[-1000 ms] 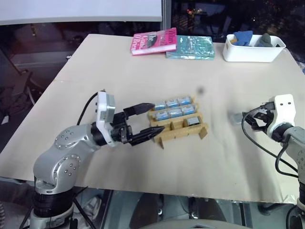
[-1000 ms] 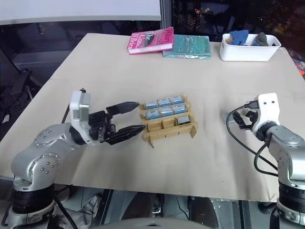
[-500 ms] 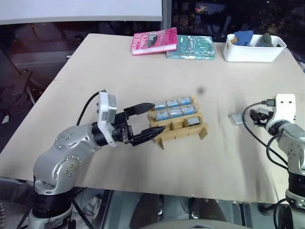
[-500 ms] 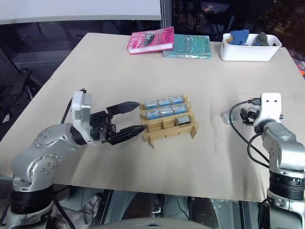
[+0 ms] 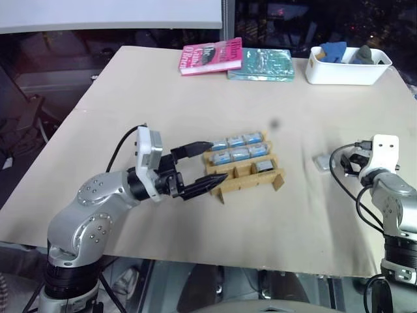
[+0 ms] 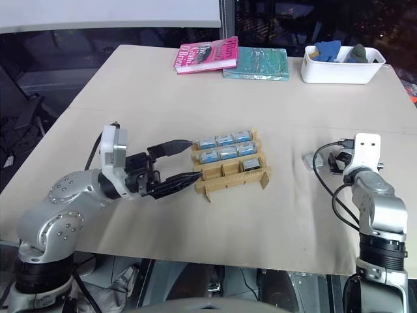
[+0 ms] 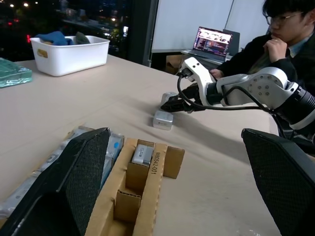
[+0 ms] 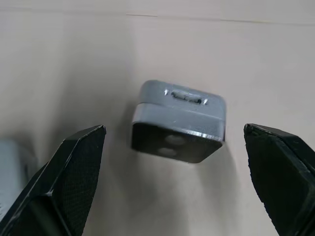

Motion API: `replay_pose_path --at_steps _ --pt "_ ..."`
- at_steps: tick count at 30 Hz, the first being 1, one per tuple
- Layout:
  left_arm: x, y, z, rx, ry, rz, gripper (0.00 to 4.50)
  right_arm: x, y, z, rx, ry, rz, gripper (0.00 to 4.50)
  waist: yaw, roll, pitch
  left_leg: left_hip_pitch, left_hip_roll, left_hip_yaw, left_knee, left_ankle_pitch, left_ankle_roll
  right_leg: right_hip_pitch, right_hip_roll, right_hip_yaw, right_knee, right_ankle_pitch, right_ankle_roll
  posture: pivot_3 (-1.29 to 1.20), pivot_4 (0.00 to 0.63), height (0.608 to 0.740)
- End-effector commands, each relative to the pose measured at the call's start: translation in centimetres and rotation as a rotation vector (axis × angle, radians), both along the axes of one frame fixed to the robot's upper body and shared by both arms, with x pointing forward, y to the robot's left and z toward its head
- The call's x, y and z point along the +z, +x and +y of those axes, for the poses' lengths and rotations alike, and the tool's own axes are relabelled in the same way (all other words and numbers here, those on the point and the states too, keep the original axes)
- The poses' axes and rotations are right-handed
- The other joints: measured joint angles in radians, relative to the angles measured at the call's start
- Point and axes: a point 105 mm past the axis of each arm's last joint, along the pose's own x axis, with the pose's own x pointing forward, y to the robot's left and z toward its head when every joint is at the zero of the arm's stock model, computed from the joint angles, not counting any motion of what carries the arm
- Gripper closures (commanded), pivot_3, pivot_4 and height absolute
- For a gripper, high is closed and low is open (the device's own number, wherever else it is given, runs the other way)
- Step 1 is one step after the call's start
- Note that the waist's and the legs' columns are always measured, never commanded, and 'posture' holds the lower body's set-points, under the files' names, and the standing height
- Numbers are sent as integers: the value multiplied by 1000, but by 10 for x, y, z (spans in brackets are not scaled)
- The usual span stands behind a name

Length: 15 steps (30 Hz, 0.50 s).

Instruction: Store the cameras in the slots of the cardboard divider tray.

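Note:
The cardboard divider tray (image 5: 249, 180) sits mid-table with several silver-grey cameras (image 5: 240, 155) standing in its slots. My left gripper (image 5: 215, 160) is open at the tray's left end, one finger on either side of it. A loose camera (image 5: 320, 161) lies on the table to the tray's right. My right gripper (image 8: 173, 130) is open just behind that camera (image 8: 178, 121), which lies ahead between the spread fingers, untouched. The left wrist view shows the right gripper (image 7: 178, 104) low over the table beside the loose camera (image 7: 162, 119).
A pink book (image 5: 210, 56) and a teal book (image 5: 260, 64) lie at the table's far edge. A white bin (image 5: 345, 75) holding blue and grey cloth stands at the far right. A seated person (image 7: 288, 46) and a laptop (image 7: 214, 42) are beyond the table's right side.
My right gripper has sunk and tipped down toward the loose camera. The left arm and the tray have stayed put.

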Motion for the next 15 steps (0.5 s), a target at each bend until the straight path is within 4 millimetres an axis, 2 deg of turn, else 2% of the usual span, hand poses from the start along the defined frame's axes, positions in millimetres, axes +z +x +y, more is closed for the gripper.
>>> replay_pose_path --at_steps 1,15 --pt "8 -6 -3 -22 -2 -44 23 16 2 -6 -25 -9 -70 0 0 0 0 0 0 0 0 0 0 0 0 0 0 0 0 0 150 740" --pt "8 -6 -5 -23 2 -46 23 12 2 -8 -32 -7 -64 0 0 0 0 0 0 0 0 0 0 0 0 0 0 0 0 0 150 740"
